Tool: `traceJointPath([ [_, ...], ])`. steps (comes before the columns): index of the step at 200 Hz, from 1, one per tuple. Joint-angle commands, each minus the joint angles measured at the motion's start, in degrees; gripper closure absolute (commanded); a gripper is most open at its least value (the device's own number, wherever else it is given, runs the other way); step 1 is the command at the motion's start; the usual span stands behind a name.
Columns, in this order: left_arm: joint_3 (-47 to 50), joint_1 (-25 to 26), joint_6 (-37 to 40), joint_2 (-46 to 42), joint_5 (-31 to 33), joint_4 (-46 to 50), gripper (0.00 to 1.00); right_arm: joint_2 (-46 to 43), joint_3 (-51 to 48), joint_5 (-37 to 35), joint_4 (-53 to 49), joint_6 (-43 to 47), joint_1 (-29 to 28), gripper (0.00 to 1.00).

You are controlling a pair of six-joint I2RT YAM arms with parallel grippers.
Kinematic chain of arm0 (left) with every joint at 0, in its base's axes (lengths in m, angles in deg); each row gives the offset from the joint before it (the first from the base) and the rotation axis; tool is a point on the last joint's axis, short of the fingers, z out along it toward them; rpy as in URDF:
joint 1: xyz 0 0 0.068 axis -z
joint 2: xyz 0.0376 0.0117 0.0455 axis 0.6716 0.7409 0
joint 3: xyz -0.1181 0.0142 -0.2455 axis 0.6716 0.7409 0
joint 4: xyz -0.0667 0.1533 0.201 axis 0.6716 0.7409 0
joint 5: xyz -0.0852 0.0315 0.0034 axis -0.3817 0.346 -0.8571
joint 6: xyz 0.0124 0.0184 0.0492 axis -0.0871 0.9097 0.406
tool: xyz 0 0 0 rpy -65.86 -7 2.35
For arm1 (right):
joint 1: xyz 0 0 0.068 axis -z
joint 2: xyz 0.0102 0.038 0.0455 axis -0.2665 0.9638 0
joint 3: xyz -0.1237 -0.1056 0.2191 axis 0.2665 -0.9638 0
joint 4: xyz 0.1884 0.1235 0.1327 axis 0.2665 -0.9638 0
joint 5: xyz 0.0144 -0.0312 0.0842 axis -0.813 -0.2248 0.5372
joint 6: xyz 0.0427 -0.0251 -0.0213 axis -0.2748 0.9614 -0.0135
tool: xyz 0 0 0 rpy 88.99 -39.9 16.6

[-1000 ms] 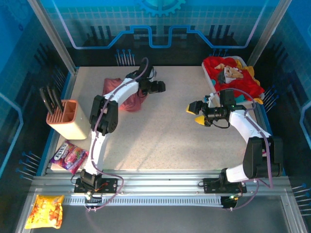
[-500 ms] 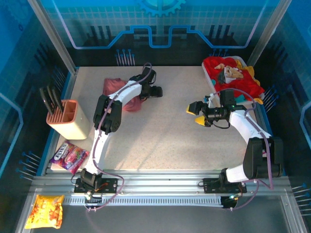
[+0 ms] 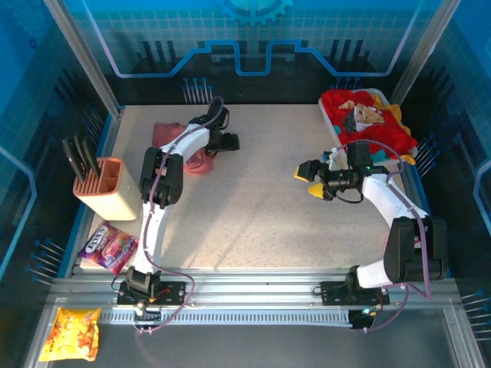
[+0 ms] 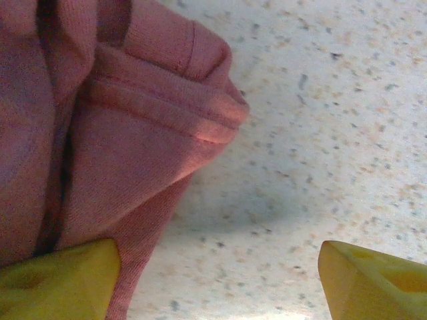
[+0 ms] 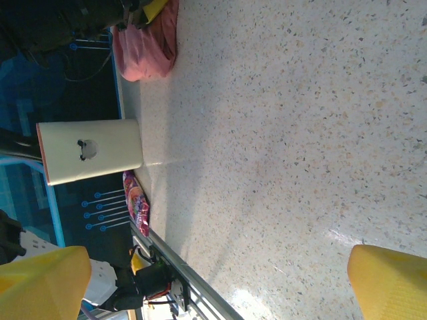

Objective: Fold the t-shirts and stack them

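LEFT GRIPPER AT THE PINK SHIRT: The left gripper [image 4: 217, 287] hangs low over the speckled table [image 4: 320, 133] with its jaws spread wide and nothing between them. One yellow fingertip [image 4: 60, 280] is at the edge of the dusty rose-pink t-shirt [image 4: 120, 133], which lies bunched in soft, hemmed folds just to the gripper's left. The right gripper [image 3: 311, 180], also wide open and empty, hangs over bare tabletop well apart from that shirt, with a heap of bright red, yellow and teal t-shirts [image 3: 376, 130] crumpled in the white tray [image 3: 335, 134] beyond it to its right.
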Motion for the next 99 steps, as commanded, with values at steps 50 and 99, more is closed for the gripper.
traceJointPath([
  [50,5.1,-3.5,4.6,-1.5,2.4,0.1,0.2,-0.7,0.8,0.3,-2.2,0.7,0.1,0.0],
  [99,4.7,-4.7,3.6,-2.3,1.8,1.0,0.2,-1.1,1.0,0.1,-2.7,0.8,0.0,0.0],
])
